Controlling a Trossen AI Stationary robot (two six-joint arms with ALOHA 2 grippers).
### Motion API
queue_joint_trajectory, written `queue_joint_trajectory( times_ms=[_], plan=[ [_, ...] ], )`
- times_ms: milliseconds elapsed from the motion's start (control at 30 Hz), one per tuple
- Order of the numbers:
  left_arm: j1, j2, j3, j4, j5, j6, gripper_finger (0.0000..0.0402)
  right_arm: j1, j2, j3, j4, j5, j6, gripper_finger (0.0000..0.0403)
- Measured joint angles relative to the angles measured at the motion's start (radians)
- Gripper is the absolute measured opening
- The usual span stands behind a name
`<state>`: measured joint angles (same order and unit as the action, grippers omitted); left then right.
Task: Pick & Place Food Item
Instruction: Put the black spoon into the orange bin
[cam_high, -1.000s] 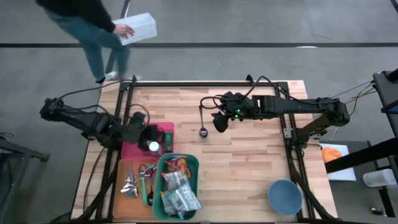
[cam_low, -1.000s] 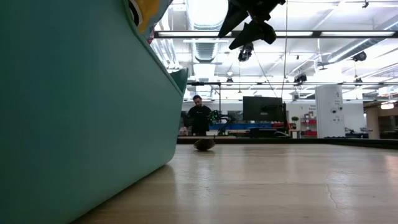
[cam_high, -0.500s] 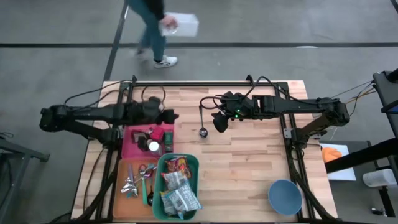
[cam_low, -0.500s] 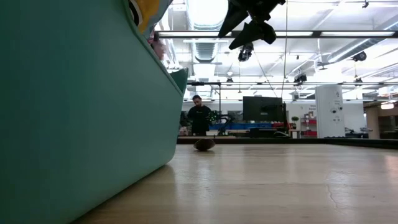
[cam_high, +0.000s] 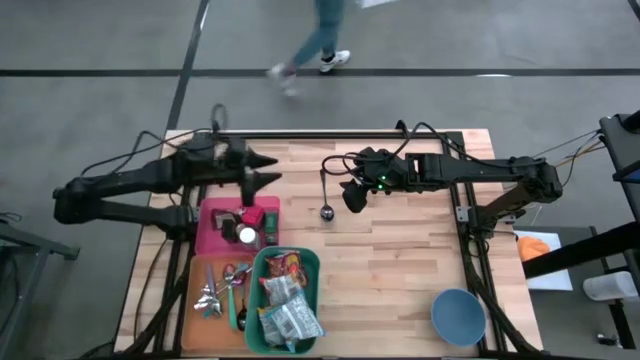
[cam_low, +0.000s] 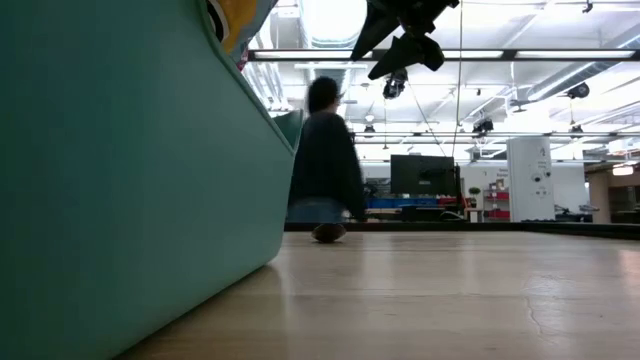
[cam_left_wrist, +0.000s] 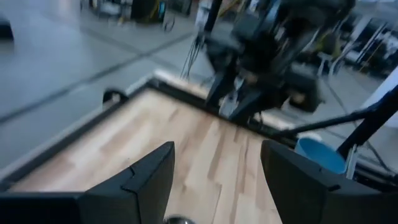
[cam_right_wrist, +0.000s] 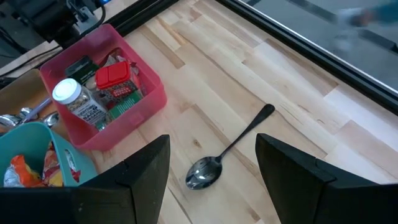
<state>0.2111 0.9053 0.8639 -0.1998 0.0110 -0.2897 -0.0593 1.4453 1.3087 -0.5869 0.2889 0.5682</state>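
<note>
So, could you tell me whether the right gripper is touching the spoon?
Apart: the right wrist view shows the spoon lying on bare wood beyond the open right gripper fingers.

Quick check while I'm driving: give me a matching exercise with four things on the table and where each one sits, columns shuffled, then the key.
Things:
1. spoon
2. blue bowl
3. white-capped jar
4. snack packets

Places:
A. in the teal bin
B. bare wood below the right claw
C. in the pink bin
D. table's near right corner

Pairs: 1-B, 2-D, 3-C, 4-A

My left gripper (cam_high: 268, 169) has swung up off the pink bin (cam_high: 212, 238) toward the table's far edge; the person (cam_high: 318, 40) has walked rightward.
</note>
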Motion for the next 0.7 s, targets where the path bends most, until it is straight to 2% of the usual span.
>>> queue_joint_trajectory(
  times_ms=[233,400,567,700],
  plan=[
    [-0.056,-0.214,-0.072,-0.003,-0.002,0.121,0.0239,0.000,0.000,0.000,0.000,0.000,0.000,0.0233],
    [-0.102,-0.387,-0.206,0.020,-0.018,0.134,0.0239,0.000,0.000,0.000,0.000,0.000,0.000,0.0233],
    [-0.106,-0.573,-0.347,0.124,-0.018,0.137,0.0239,0.000,0.000,0.000,0.000,0.000,0.000,0.0233],
    [-0.106,-0.726,-0.455,0.141,0.003,0.145,0.0239,0.000,0.000,0.000,0.000,0.000,0.000,0.0233]
  ],
)
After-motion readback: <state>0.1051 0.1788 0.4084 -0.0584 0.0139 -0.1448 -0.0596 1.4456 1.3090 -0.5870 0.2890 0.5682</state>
